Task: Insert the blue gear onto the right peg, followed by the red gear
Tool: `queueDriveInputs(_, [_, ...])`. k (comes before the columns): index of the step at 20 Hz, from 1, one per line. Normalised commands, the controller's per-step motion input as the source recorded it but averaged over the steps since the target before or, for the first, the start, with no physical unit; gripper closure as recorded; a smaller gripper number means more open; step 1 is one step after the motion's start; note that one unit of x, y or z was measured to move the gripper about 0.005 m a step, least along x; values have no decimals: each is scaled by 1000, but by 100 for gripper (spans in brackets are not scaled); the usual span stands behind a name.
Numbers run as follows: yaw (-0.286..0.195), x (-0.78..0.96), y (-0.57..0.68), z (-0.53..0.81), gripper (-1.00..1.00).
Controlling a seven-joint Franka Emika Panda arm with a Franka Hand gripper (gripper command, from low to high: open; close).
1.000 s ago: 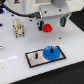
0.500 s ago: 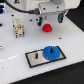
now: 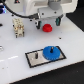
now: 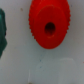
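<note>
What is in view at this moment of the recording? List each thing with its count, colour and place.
red gear: 1, bright red, on the white table just under the gripper; it fills the wrist view, hub hole showing.
blue gear: 1, bright blue, lying on the base plate towards the exterior view's right.
base plate: 1, grey with black edge, on the table nearer the camera than the red gear.
peg: 1 seen free, thin and dark, upright on the plate beside the blue gear.
rack-like object: 1, pale with dark parts, at the exterior view's left; too blurred to identify.
table: 1, white.
gripper: 1, white and dark, above the red gear; jaw state unclear.
</note>
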Motion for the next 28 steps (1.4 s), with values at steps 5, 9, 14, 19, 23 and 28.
queueDriveInputs(5, [0,-261,52,-282,-100])
queueDriveInputs(9, [0,-273,76,-142,100])
queueDriveInputs(14, [0,-236,64,-66,100])
queueDriveInputs(19, [0,-217,28,-29,100])
queueDriveInputs(23, [0,-131,50,57,100])
queueDriveInputs(28, [0,55,31,483,100])
